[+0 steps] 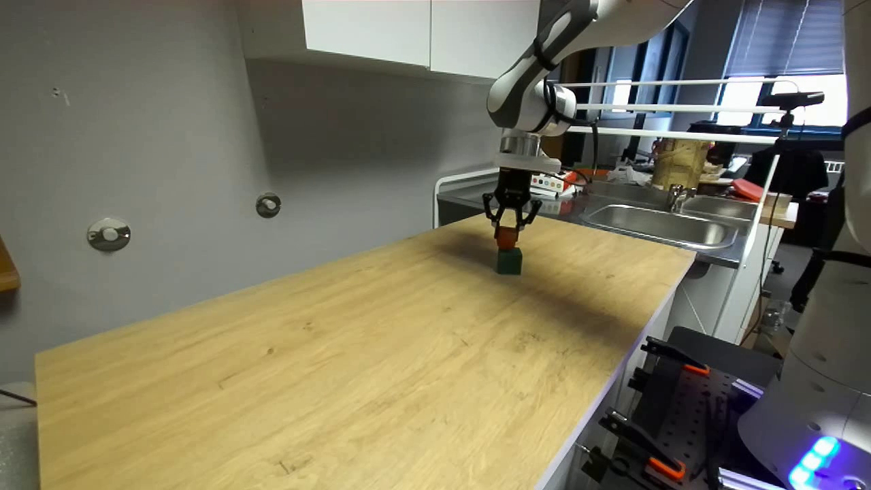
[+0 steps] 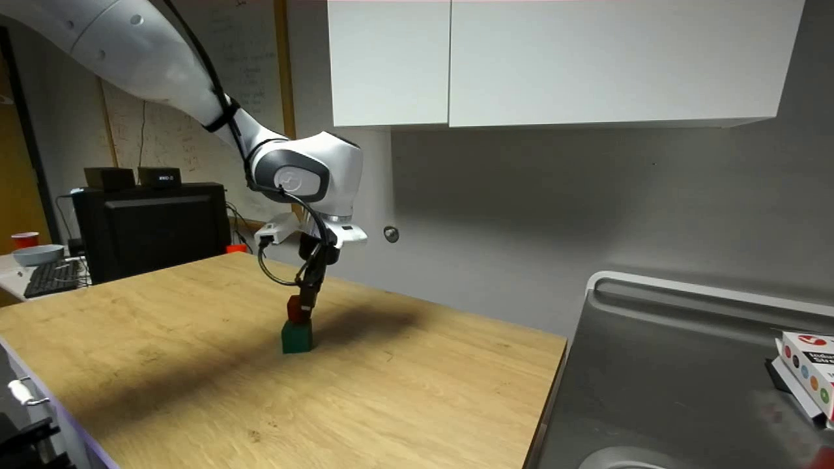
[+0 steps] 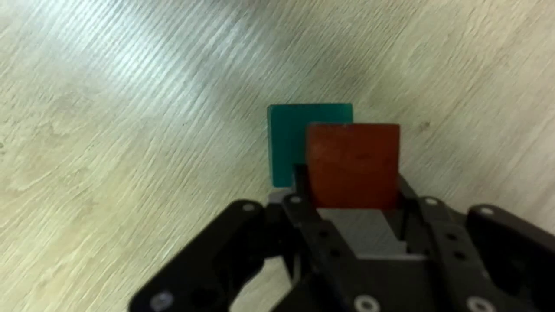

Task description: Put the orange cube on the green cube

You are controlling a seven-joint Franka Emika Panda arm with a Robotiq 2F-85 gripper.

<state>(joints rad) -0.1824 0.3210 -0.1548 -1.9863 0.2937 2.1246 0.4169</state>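
Two cubes are on the verge of making one stack; the orange cube [image 3: 353, 167] is clasped by the end effector [image 1: 507, 236], its jaws closed on two opposite sides, and it sits just over the green cube [image 1: 509, 263], which rests on the counter [image 1: 326, 367]; whether their faces touch I cannot tell. The step in hand looks to be the placing itself, the grasp made and the release not yet done; in the wrist view the orange cube overlaps only the lower right of the green cube, leaving its left and upper edges bare, though that camera's slant may explain part of the offset. The next move, I judge, calls for a check of alignment, a slight sideways correction if the offset is real, a gentle lowering to full contact, then an even opening of the jaws and a straight lift away; a release off-centre could tip the upper cube.

The counter has a flat, pale wood-grain top; past one end lies a stainless-steel sink [image 1: 656, 226] with a tap [image 1: 675, 197]; white wall cabinets [image 2: 612, 58] hang overhead; in an exterior view a whiteboard [image 2: 251, 58], a black monitor [image 2: 166, 238], a keyboard [image 2: 52, 279] and a red cup [image 2: 25, 240] fill the far corner.
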